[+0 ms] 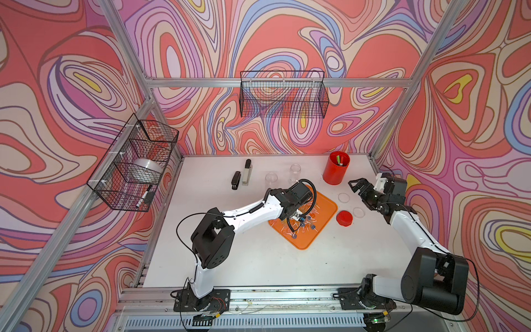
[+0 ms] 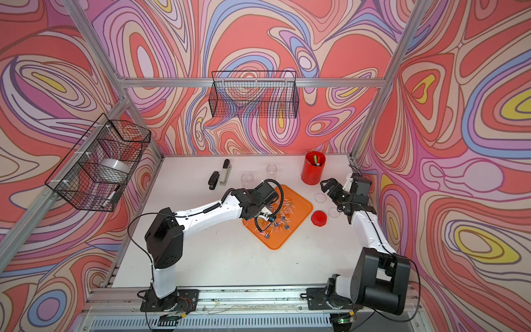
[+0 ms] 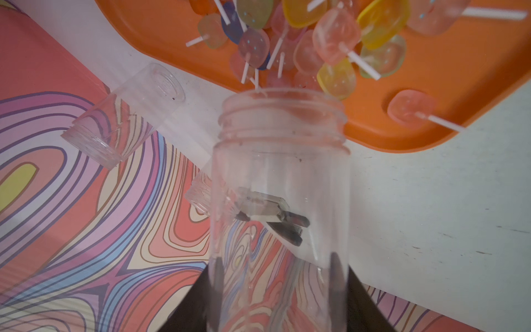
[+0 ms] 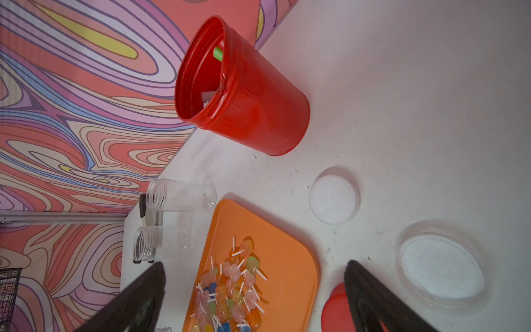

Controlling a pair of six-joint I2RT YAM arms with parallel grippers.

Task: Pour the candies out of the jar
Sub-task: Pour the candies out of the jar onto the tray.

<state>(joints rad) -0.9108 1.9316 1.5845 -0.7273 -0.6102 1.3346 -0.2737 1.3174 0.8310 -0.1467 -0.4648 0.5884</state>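
White matte bench, middle: left gripper (image 3: 277,274) is clenching a clear, thread-necked plastic jar (image 3: 281,172), tipped mouth-down and looking empty. Glossy translucent lollipop candies (image 1: 301,222) are lying heaped on the smooth, round-cornered orange tray (image 1: 305,241). Pouring is looking done. Farther back, near the right edge, right gripper (image 1: 356,185) is hanging spread wide, grasping nothing.

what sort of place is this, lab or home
Most likely a robot test cell, not a home: a left arm and right arm bolted to an aluminium rail, a white table inside aluminium posts, and printed swirl backdrop walls.
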